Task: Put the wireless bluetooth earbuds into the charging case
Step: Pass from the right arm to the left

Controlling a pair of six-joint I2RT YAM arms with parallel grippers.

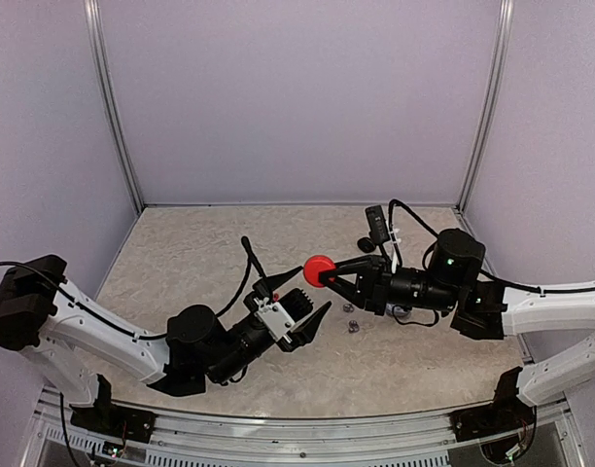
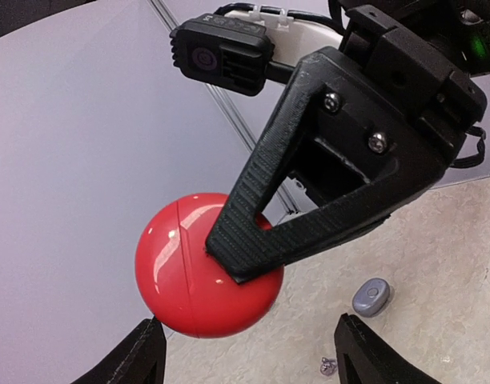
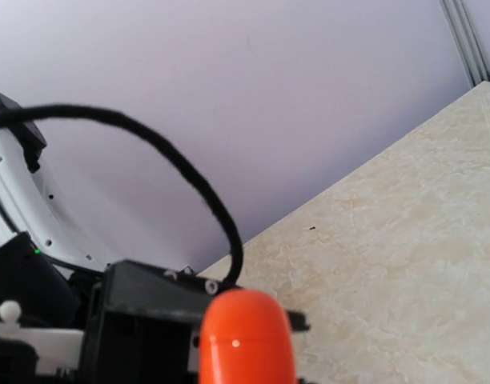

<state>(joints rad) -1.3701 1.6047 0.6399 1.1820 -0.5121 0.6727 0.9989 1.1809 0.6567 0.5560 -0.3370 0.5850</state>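
Above the table (image 1: 181,253), right gripper (image 1: 330,276) holds red case (image 1: 318,269).

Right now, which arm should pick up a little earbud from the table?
Left. The left gripper is open and empty, high above the table. The right gripper is busy, shut on the red case.

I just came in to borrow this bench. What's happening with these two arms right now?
The right tool is shut on a red case, holding it up off the table. The left tool is open and faces the case without touching it. The case looks closed. A small grey piece lies on the table below, and the left tool holds nothing.
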